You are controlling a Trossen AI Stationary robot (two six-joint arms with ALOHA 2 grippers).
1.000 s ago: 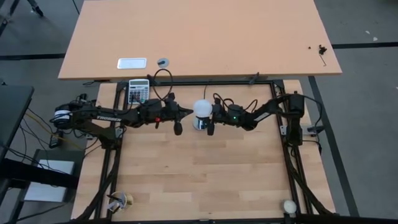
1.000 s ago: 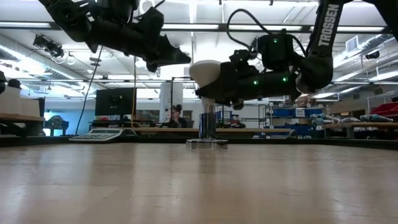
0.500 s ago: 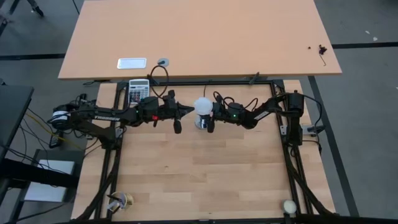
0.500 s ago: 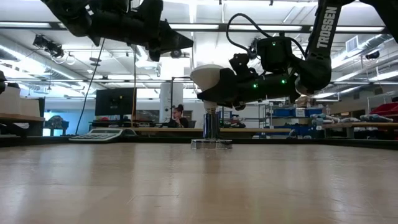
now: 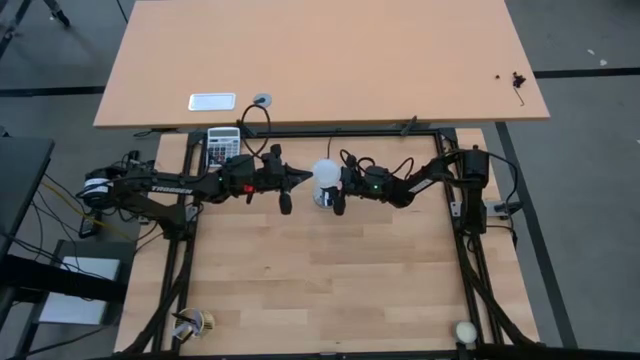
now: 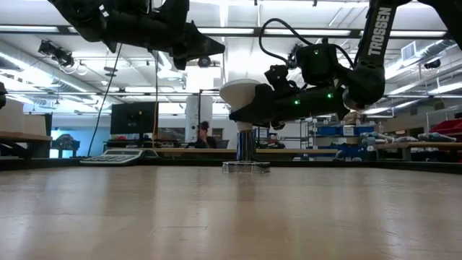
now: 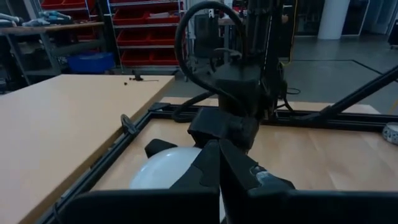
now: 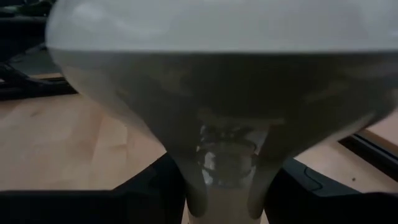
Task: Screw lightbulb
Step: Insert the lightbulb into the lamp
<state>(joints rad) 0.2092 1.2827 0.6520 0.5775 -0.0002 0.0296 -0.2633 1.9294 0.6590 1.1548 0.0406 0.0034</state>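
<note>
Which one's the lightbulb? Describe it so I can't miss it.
Look at the far middle of the wooden table, where both arms meet. The lightbulb sits in the right gripper, upright over the socket. It is somewhat bigger than the cream ball at the near right corner.

Wooden table (image 5: 330, 270): socket (image 6: 245, 166) near rear middle, calculator (image 5: 222, 146) rear left corner.

Calculator (image 5: 222, 146) lay at far edge of work table (image 5: 330, 290), next to 2nd, larger table (image 5: 320, 60). On larger table: white rectangular plate (image 5: 212, 101), small round disc (image 5: 262, 99) just beside it, small dark bits (image 5: 517, 80) nr right edge. Cream ball (image 5: 465, 331) sat at work table's near right corner. Low view: person (image 6: 204, 134) seated in background.
</note>
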